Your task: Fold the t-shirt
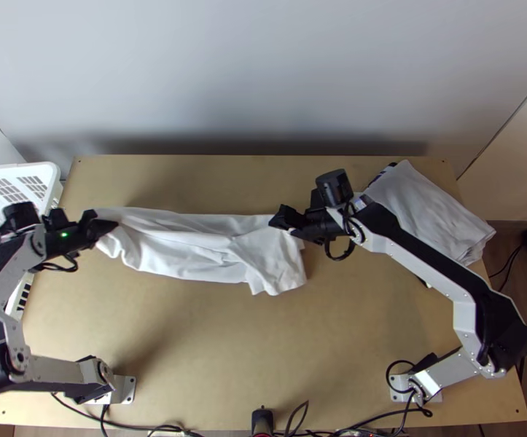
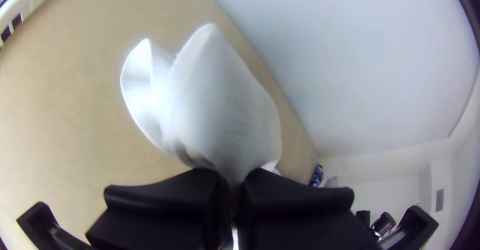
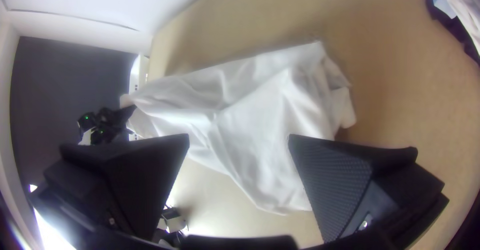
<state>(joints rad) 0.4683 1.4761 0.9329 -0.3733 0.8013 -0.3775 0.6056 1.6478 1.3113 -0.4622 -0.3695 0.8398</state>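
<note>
White fabric, the t-shirt (image 1: 190,251), lies in a long, creased strip across the middle of the wooden table (image 1: 227,349), and several parts of it are hard to read. Its left end runs into the left gripper (image 1: 105,226), whose black fingers cover the pinched cloth in the top view; in the left wrist view the fabric flares out beyond them in two blurred lobes, and whether the held part is a sleeve or a hem cannot be told. At the other end, the right gripper (image 1: 283,218) hides a bit of the upper edge in the top view, while a flap lies slantwise over the strip; how many layers sit beneath is unclear. The plastic laundry basket (image 1: 12,169) is cut off by the top view's left edge and partly covered by the left arm (image 1: 1,280), and the right arm (image 1: 438,269) passes over the near side of the folded white cloth (image 1: 423,211). The left gripper is closed tight on the shirt's end. The right gripper stands wide, its ridged pads (image 3: 332,180) well apart with nothing clamped; whether a fingertip touches the fabric cannot be told.
</note>
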